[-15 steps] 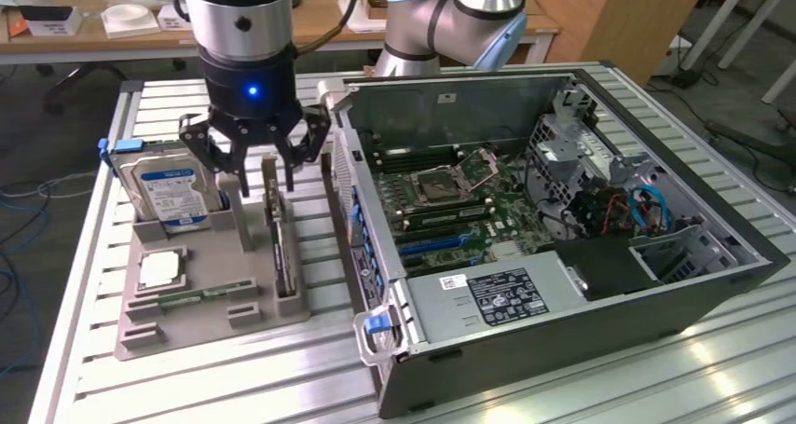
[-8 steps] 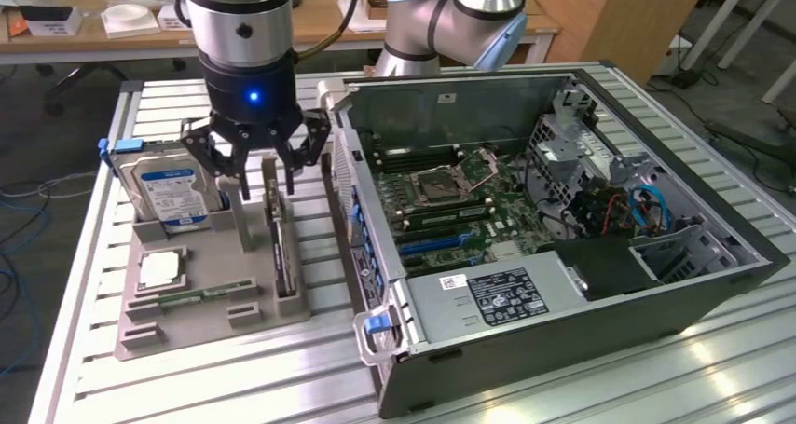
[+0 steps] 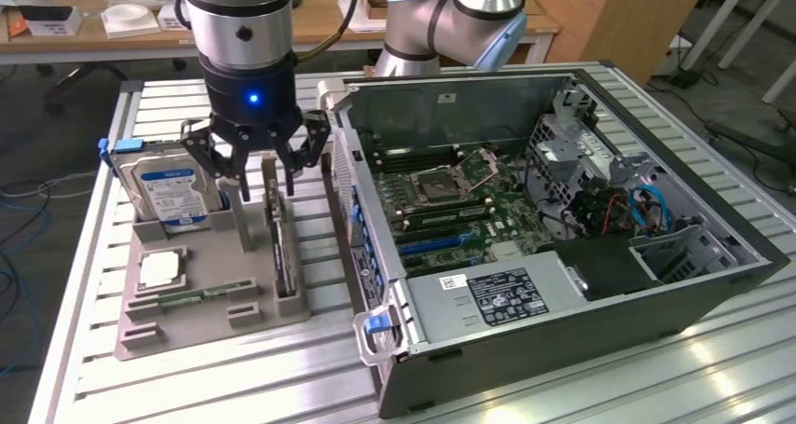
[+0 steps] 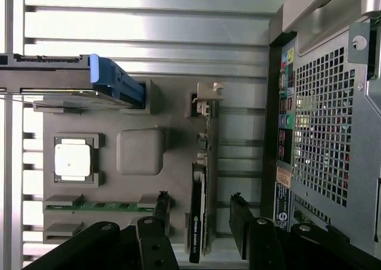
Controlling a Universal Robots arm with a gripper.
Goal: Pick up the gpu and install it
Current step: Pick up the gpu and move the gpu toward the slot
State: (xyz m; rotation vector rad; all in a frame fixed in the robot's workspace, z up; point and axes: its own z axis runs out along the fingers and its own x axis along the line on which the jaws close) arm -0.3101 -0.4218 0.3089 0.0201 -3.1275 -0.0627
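Observation:
The gpu (image 3: pixel 280 247) is a thin dark card standing on edge in a slot of the grey holder tray (image 3: pixel 199 326), with its pale metal bracket at the far end. My gripper (image 3: pixel 267 191) hangs open just above the card's middle, one finger on each side of the card and neither touching it. In the wrist view the gpu (image 4: pixel 202 163) runs as a slim strip between my two black fingers (image 4: pixel 161 207), and the gripper (image 4: pixel 199 213) is open around it.
The open computer case (image 3: pixel 560 228) lies just to the exterior view's right of the tray, motherboard (image 3: pixel 454 196) exposed. The tray also holds a silver hard drive (image 3: pixel 174 196), a processor (image 3: pixel 159 270) and a green memory stick (image 3: pixel 199 298). All rest on a slatted aluminium table (image 3: pixel 249 377).

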